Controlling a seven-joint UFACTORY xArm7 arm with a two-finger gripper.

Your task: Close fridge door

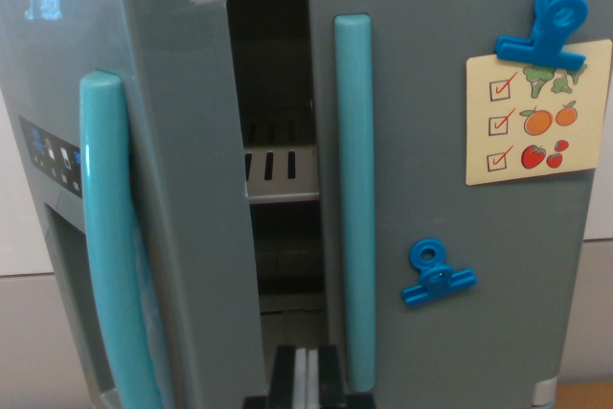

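I see the grey toy fridge's left door point(144, 189), teal handle upright, swung toward me—just left of my jaws point(306, 380), which look pressed together.

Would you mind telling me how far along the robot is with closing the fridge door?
Done: the right door already looks shut. In hand: the left door stands ajar, swung toward the camera, with a dark gap showing the inner shelf. The gripper sits low in front of that gap; I cannot tell whether it touches either door. Left: pushing the left door flush with the right one.
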